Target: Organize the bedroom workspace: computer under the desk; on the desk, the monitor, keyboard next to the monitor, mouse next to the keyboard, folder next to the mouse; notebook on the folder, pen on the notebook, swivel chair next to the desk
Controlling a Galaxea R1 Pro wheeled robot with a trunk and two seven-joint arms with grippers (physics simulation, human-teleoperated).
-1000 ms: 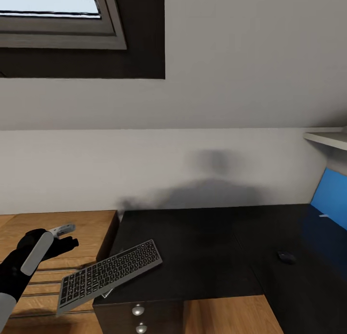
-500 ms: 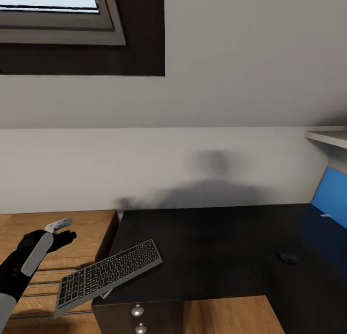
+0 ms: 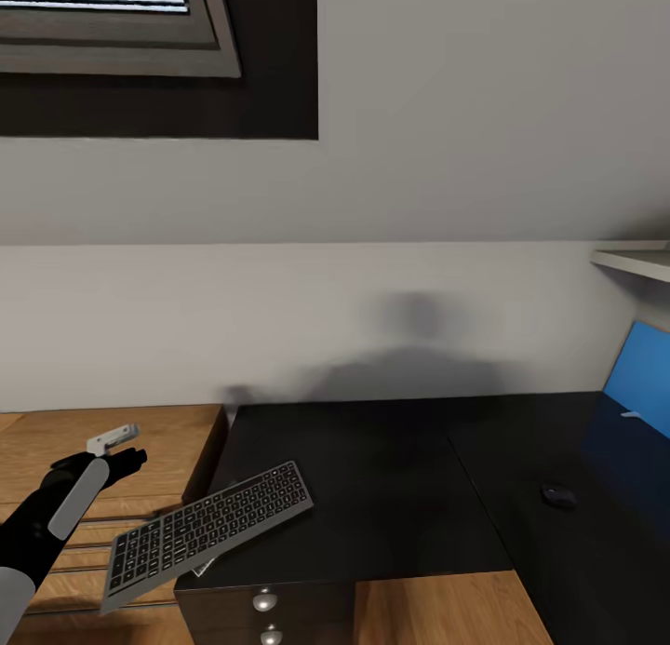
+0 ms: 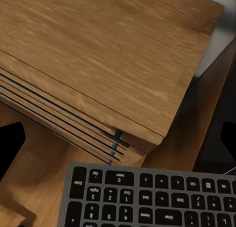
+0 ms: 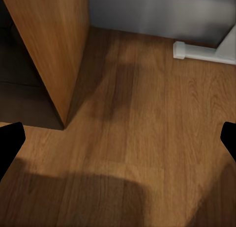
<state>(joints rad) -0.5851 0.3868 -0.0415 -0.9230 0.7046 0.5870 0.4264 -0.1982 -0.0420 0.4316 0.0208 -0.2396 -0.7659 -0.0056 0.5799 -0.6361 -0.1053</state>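
The black keyboard (image 3: 207, 533) lies tilted across the left edge of the desk (image 3: 391, 477), its left half hanging out over the gap beside the wooden cabinet. In the left wrist view the keyboard (image 4: 147, 197) shows its key rows just under the fingers. My left gripper (image 3: 119, 448) hovers open to the left of the keyboard, over the cabinet, holding nothing. The mouse (image 3: 558, 496) sits on the desk's right part, near the blue back panel (image 3: 642, 380). In its wrist view my right gripper (image 5: 118, 138) stands open above the wooden floor.
A light wooden drawer cabinet (image 3: 102, 440) stands against the desk's left side. The desk's black drawer pedestal (image 3: 266, 600) is under the keyboard end. A white shelf (image 3: 637, 263) juts out at the right. A tiny pale sliver (image 3: 633, 414) lies by the blue panel.
My left arm has stayed in about the same place, to the left of the keyboard. The keyboard's overhanging end has sunk slightly. The head view has shifted a bit.
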